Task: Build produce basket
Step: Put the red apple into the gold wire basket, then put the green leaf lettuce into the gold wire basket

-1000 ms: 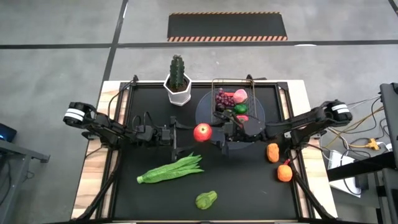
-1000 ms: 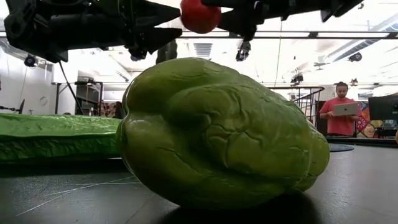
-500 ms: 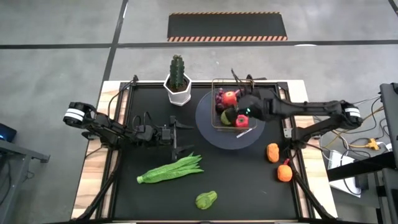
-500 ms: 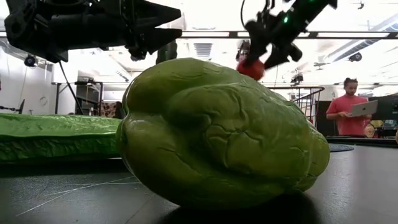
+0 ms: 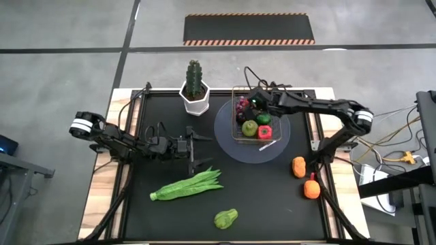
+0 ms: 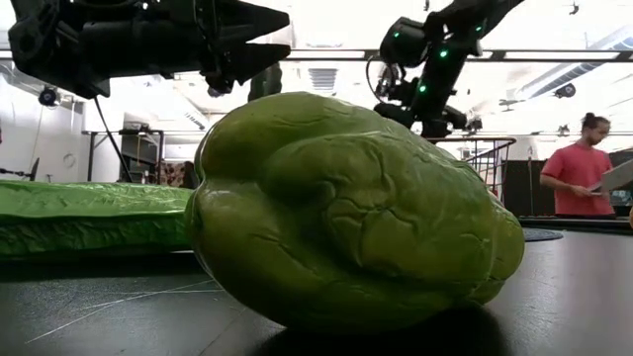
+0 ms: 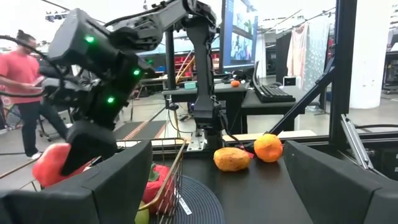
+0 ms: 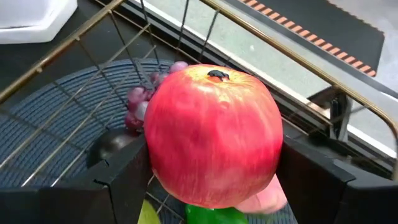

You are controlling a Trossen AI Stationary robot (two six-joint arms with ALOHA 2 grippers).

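Observation:
The wire basket (image 5: pixel 255 121) stands on the round grey plate (image 5: pixel 231 144) at the table's far right. It holds purple grapes (image 5: pixel 240 106), a lime (image 5: pixel 250 127) and a red bell pepper. My right gripper (image 5: pixel 253 103) hangs over the basket's far part, shut on a red apple (image 8: pixel 211 134). Below it lie grapes (image 8: pixel 140 102) and a pink peach (image 8: pixel 264 200). My left gripper (image 5: pixel 197 146) waits open at the table's middle (image 7: pixel 217 193). Green beans (image 5: pixel 187 184) and a green pear (image 5: pixel 225 218) lie near the front. My right gripper pinches the red apple's lower sides (image 8: pixel 155 168) between its two fingers (image 8: pixel 121 180), one on each side. The fingers slant down from the table's right. The apple sits inside the basket's rim, above the peach; whether it touches the fruit below I cannot tell.
A cactus in a white pot (image 5: pixel 195 88) stands left of the basket. An orange (image 5: pixel 311 188) and another orange fruit (image 5: pixel 298 166) lie near the right edge. In the low view the pear (image 6: pixel 346 208) fills the foreground. A person in red (image 6: pixel 584 168) stands beyond the table.
My right gripper has carried the red apple from the table's middle toward the far right and over the basket. It has then swung further to the far side and lowered the apple inside the rim, staying shut on it.

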